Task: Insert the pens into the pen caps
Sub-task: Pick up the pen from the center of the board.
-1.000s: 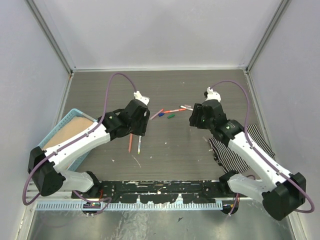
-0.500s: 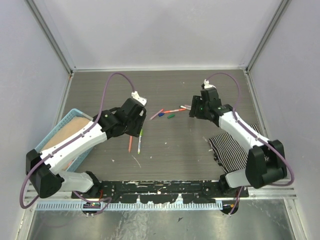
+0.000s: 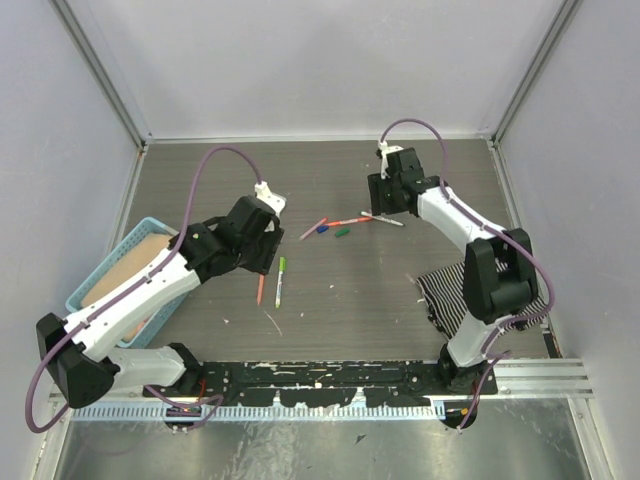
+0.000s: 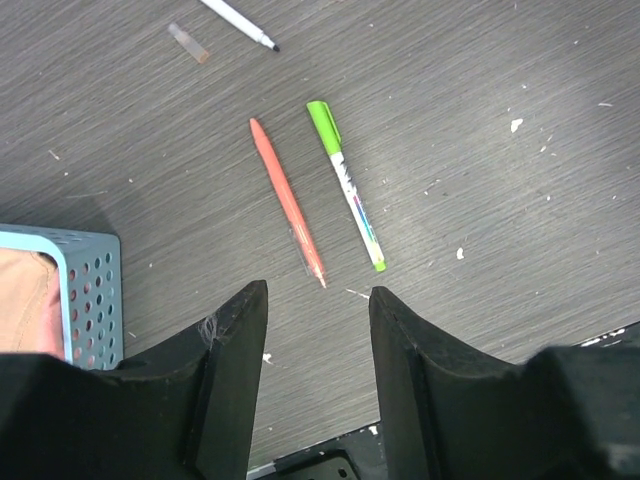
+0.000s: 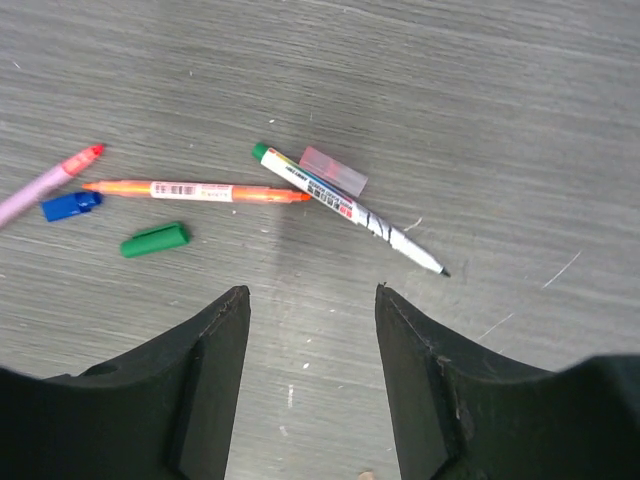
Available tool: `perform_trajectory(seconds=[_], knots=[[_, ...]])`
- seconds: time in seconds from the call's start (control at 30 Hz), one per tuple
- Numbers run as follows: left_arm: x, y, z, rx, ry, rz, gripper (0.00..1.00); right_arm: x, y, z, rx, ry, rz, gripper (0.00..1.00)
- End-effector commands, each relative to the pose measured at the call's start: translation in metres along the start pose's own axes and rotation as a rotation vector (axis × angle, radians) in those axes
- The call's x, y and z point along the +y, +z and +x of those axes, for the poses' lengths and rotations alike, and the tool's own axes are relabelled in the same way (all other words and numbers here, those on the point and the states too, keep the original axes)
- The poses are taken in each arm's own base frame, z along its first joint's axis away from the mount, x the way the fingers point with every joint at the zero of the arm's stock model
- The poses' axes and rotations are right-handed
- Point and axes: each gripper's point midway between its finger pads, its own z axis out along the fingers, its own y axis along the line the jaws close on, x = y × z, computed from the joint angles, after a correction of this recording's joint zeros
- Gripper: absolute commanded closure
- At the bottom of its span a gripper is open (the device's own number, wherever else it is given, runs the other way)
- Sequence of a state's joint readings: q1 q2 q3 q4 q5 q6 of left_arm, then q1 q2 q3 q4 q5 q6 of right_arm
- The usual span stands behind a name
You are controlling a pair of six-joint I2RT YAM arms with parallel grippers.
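Both end effectors hang released over the dark wood-grain table (image 3: 330, 295), grasping nothing. The left end effector (image 4: 318, 300) is spread above 2 pens lying side by side but apart, toward the near-left corner: a slim all-orange pen (image 4: 287, 215) and a white-barrelled pen with a bright green cap (image 4: 347, 185), which looks already capped. The orange pen's tip and the white-barrelled pen's lower end lie near the jaws, so a straight descent may nip either end and make the pen pivot or skid away. A perforated pale blue basket (image 4: 85, 290) sits just beside the left jaw and could be clipped. The right end effector (image 5: 312, 295) gapes over a crowded group near the middle of the table: a white pen with a green end and a bare black tip (image 5: 345, 210), a translucent pink cap (image 5: 333, 171) apparently lying against it, an orange pen with a printed label (image 5: 195, 190) whose tip almost reaches the white pen, a small green cap (image 5: 155, 240), a small blue cap (image 5: 70, 205) and a pink pen with a red tip (image 5: 50, 180). Closing there risks trapping 2 items at once or scattering neighbours. The flat caps may squirt out or sit skewed, so a pen misses the mouth.
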State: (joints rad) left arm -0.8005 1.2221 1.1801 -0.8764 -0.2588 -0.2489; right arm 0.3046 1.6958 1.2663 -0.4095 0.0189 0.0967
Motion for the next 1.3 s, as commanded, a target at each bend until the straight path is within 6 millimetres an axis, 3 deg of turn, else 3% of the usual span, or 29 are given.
perform_trajectory(seconds=[0.0,0.27,0.53,1.27], knots=[[0.002,0.001,0.002,-0.002,0.030,0.016,0.48,-0.004,0.009,-0.007,0.044,-0.181,-0.054,0.42],[0.006,0.012,0.007,0.022,0.043,0.008,0.48,-0.008,0.039,-0.029,0.044,-0.116,-0.088,0.42],[0.011,0.018,0.010,0.042,0.026,0.010,0.49,-0.010,0.060,-0.017,0.110,-0.195,-0.147,0.42],[0.014,0.022,0.013,0.061,0.009,0.019,0.50,-0.009,0.069,0.006,0.174,-0.228,-0.197,0.42]])
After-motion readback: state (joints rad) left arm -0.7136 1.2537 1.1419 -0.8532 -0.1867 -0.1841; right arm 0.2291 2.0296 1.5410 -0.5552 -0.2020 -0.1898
